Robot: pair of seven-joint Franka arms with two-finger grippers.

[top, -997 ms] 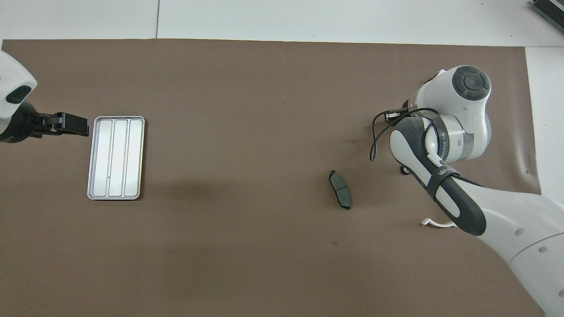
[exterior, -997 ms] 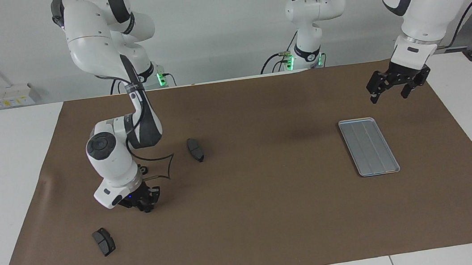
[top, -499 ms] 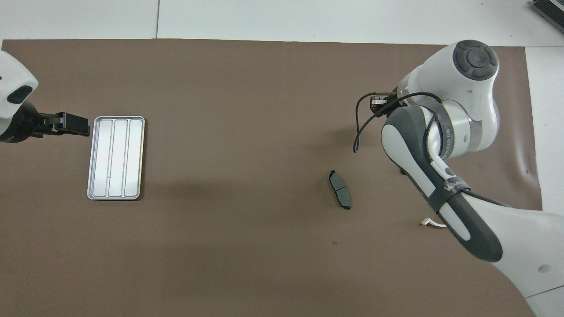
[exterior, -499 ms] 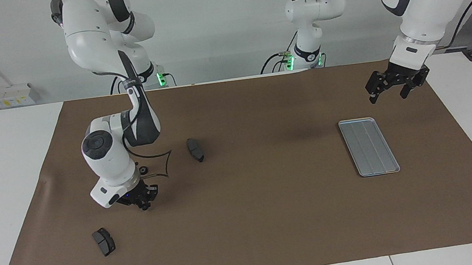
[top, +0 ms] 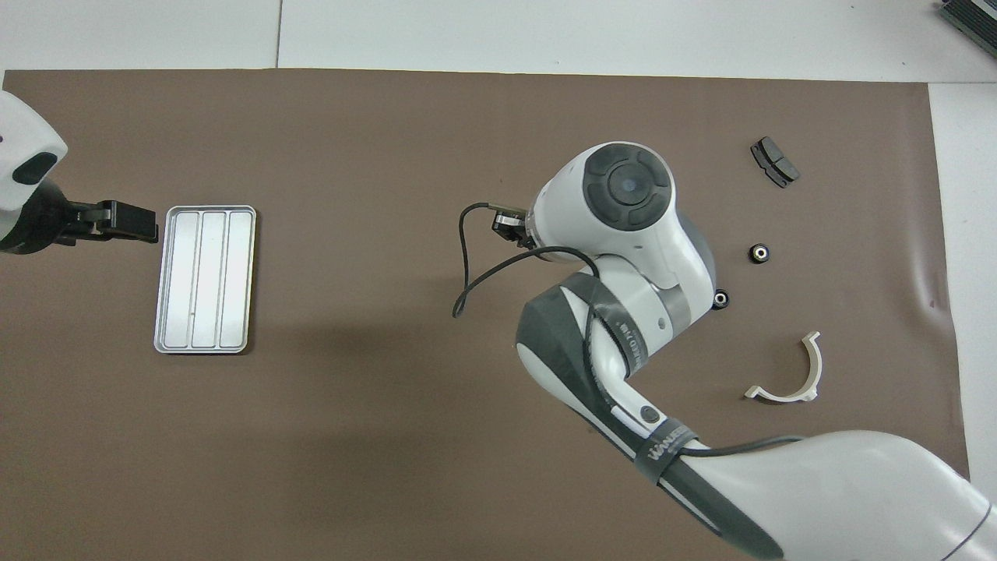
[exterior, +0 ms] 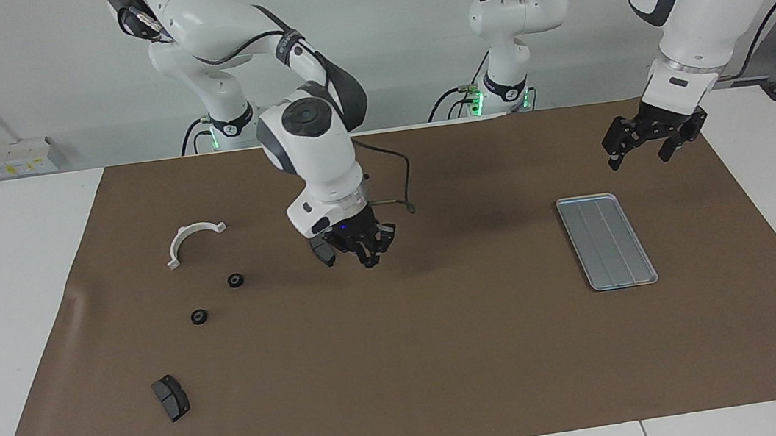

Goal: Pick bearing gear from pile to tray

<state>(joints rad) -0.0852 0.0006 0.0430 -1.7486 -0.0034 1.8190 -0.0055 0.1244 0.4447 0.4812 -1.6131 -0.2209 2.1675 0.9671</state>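
Although two bearing gears [exterior: 236, 280] [exterior: 199, 317] lie loose on the brown mat [exterior: 450, 358], tiny black rings in the mid-height band of the facing view toward the right arm's end, neither is touched. Beside them sit a white half-ring [exterior: 192, 240], smooth and rigid, and lower in the frame a dark grey curved pad [exterior: 171, 397], matte.

The tray [exterior: 605, 241], silver-grey metal with a low rim, rounded corners and lengthwise grooves, lies toward the left arm's end. Its long axis runs roughly up-down in the frame.

The right gripper [exterior: 362, 247] hangs over mid-mat at frame centre, between pile and tray and well apart from the tray. Its fingertips are a little apart; whether a gear sits between them cannot be told.

The left gripper [exterior: 649, 141] waits with jaws apart just above the tray's upper end, so it is the nearer one.

Judgement: the coming move is a set-down on the mat, short of the tray.
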